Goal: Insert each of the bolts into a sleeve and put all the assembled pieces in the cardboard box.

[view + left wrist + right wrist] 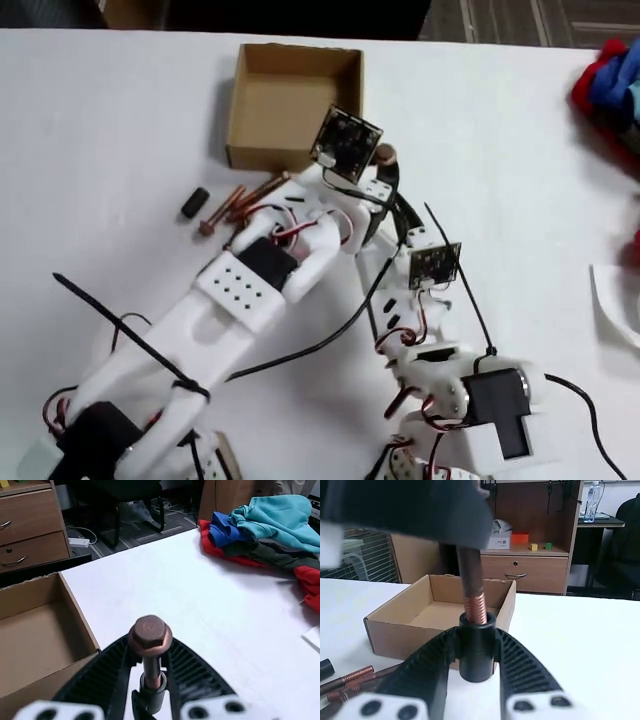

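Left gripper (151, 652) pinches a copper bolt (150, 631) just under the hex head, fingers pressed against the shaft, bolt upright. There is a faint mark on the head, not readable. Right gripper (477, 641) is clamped on a black sleeve (477, 661) from both sides, with the sleeve upright and its opening up. The bolt's threaded end sits in the sleeve mouth, with some thread showing above the rim. The left gripper is directly above the right one, and the bolt joins the two. In the high view the pair is held over the table (120, 120), just beside the box (285, 105) at its corner, outside it. The box is open-topped with its floor bare. Loose bolts (240, 205) lie on the table near the box's front wall, beside the left arm, and a spare sleeve (195, 203) lies on its side just beyond them. A white carton (500, 537) on the shelf behind has print too small to read. A pile of clothes (260, 525) sits at the table's far edge, well apart from the box.
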Available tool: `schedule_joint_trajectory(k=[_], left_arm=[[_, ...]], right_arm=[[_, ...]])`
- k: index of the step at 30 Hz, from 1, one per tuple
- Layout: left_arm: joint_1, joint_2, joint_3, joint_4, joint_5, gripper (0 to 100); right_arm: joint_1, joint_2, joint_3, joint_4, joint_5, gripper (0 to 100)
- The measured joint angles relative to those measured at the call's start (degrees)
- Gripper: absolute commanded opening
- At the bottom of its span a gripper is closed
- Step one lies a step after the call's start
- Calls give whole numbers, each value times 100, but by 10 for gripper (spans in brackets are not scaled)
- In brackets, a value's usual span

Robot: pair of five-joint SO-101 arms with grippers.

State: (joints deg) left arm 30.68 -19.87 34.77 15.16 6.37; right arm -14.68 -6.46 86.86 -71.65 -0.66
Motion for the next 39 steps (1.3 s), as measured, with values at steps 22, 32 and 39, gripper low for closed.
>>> schedule_joint_trajectory(k=[22,32,39], left_arm=[[9,1327,-615,97,18,37],[-185,1099,-765,1064,18,296],[-167,668,-756,1371,0,296]], right_arm=[[53,18,9,-220,431,20],[53,18,18,-264,448,20],[35,9,9,-281,448,20]])
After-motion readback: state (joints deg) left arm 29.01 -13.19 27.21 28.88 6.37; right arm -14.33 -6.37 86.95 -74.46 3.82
